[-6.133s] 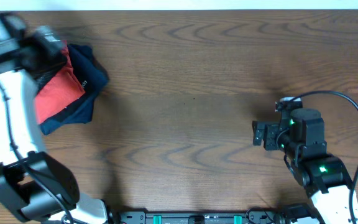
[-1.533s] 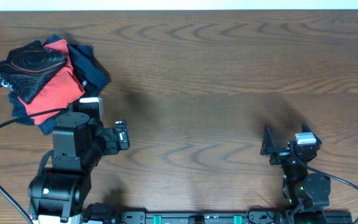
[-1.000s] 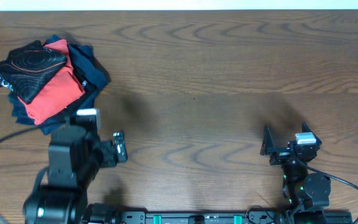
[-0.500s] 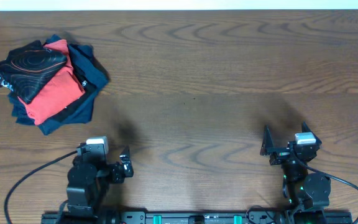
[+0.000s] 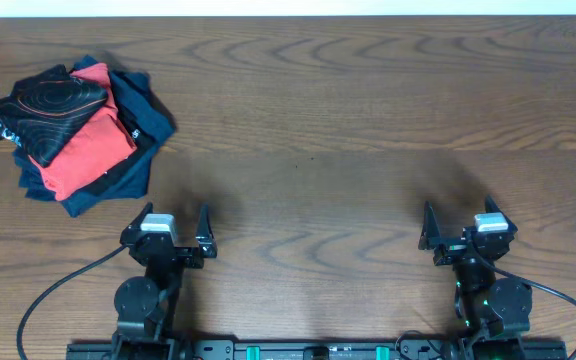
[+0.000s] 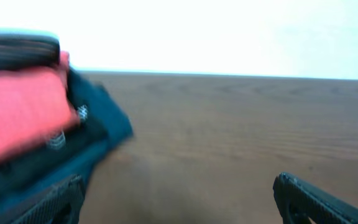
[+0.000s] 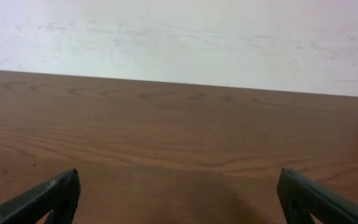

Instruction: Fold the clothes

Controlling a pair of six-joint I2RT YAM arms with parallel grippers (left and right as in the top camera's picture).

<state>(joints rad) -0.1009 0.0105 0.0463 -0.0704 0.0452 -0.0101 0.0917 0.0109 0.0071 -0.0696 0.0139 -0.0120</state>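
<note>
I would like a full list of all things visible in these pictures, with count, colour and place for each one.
jersey: one, black with thin orange lines, folded on top of the pile at the far left of the table
red garment: one, red, folded, under the jersey
navy garments: number unclear, dark blue, bottom of the pile
table: one, brown wood, under everything
left gripper: one, black, open and empty, near edge, left side
right gripper: one, black, open and empty, near edge, right side

The jersey (image 5: pixel 50 104) is black with thin orange contour lines.
</note>
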